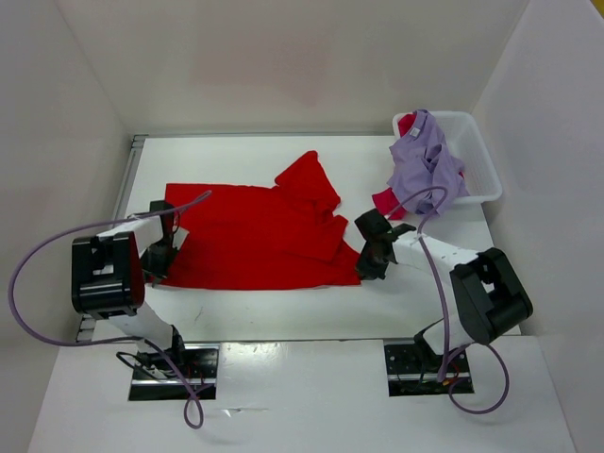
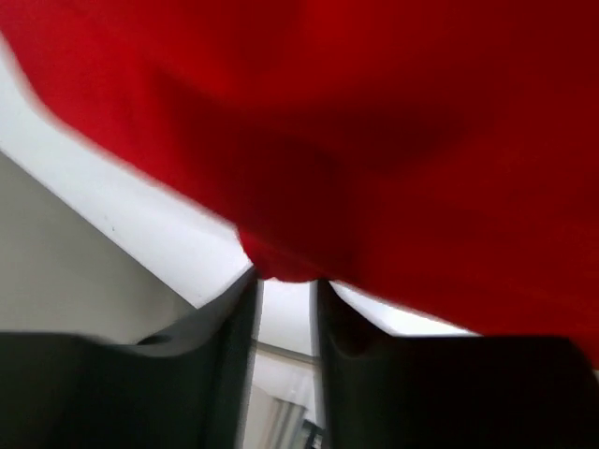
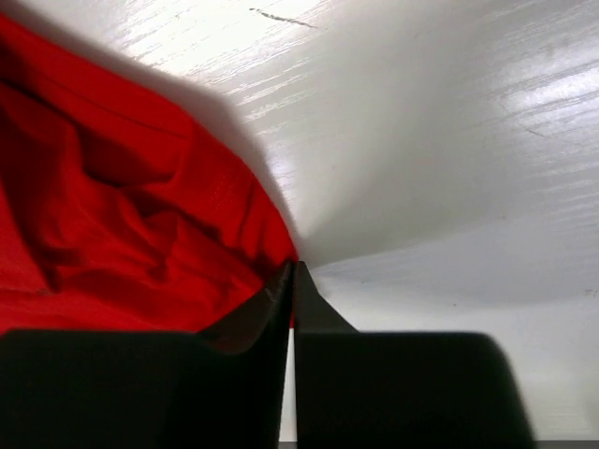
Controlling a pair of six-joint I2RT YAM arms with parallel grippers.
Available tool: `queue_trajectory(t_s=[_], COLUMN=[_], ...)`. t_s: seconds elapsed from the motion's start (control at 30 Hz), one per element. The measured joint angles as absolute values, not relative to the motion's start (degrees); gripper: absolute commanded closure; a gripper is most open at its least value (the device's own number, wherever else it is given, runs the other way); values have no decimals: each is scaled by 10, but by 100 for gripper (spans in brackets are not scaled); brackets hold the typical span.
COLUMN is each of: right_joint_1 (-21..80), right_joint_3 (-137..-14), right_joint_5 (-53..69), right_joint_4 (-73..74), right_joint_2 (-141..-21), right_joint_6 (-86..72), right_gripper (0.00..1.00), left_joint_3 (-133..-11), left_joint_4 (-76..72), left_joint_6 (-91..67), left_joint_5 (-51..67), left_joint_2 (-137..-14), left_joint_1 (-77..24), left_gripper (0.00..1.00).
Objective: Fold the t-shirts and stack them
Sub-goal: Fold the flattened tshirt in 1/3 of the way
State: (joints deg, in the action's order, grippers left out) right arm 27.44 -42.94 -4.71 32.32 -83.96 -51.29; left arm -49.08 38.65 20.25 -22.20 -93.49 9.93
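Note:
A bright red t-shirt (image 1: 260, 236) lies spread across the middle of the table, one sleeve folded up at the back. My left gripper (image 1: 159, 253) is at its left edge. In the left wrist view the jaws (image 2: 285, 276) stand narrowly apart, pinching a bunched fold of the red cloth (image 2: 374, 140) at their tips. At the shirt's right edge is my right gripper (image 1: 370, 260). Its jaws (image 3: 293, 267) are closed on a thin edge of red cloth (image 3: 122, 234). A lavender t-shirt (image 1: 425, 160) is heaped over a white bin, with a crimson t-shirt (image 1: 385, 201) hanging out beneath it.
The white plastic bin (image 1: 477, 156) stands at the back right corner of the table. White walls enclose the table on the left, back and right. Both arm bases sit at the near edge, with purple cables looping beside them.

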Motion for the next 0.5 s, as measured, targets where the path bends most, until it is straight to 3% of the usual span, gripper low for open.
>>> queue_trajectory(t_s=[0.03, 0.13, 0.43, 0.47, 0.5], right_joint_1=[274, 274, 287, 298, 309], right_joint_3=[-429, -425, -390, -390, -390], right_joint_5=[-45, -41, -48, -51, -54], right_joint_4=[322, 319, 373, 382, 392], right_joint_2=[-840, -838, -721, -703, -689], right_joint_6=[-513, -516, -593, -607, -620], right_gripper=[100, 100, 100, 98, 88], left_joint_3=[-491, -490, -432, -429, -426], left_joint_4=[387, 382, 390, 397, 402], left_joint_6=[199, 194, 229, 237, 242], left_joint_5=[-222, -226, -287, -295, -305], left_joint_2=[-940, -947, -865, -857, -851], left_joint_1=[98, 97, 110, 110, 110], left_gripper=[88, 100, 100, 100, 100])
